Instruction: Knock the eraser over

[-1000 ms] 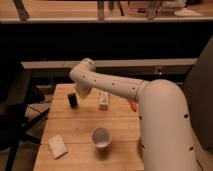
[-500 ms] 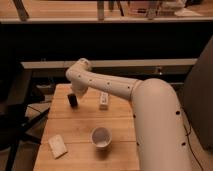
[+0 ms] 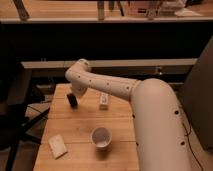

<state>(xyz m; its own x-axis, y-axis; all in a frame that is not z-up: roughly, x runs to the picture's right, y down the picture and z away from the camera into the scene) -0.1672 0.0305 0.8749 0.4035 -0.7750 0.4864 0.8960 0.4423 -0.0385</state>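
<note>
The eraser [image 3: 72, 101] is a small black block standing near the far left of the wooden table [image 3: 120, 150]. My white arm reaches in from the right and bends down at its far-left end. The gripper [image 3: 75, 93] is at that end, pale and in plain view. It sits right at the eraser's top right side, and I cannot tell whether it touches the eraser.
A small white box [image 3: 104, 100] lies right of the eraser, under the arm. A white cup [image 3: 101, 136] stands at the front middle. A flat pale pad [image 3: 57, 145] lies at the front left. A dark chair [image 3: 12, 115] stands left of the table.
The arm's bent end has swung left and slightly down, bringing the gripper up to the eraser. The eraser's top has tipped slightly left.
</note>
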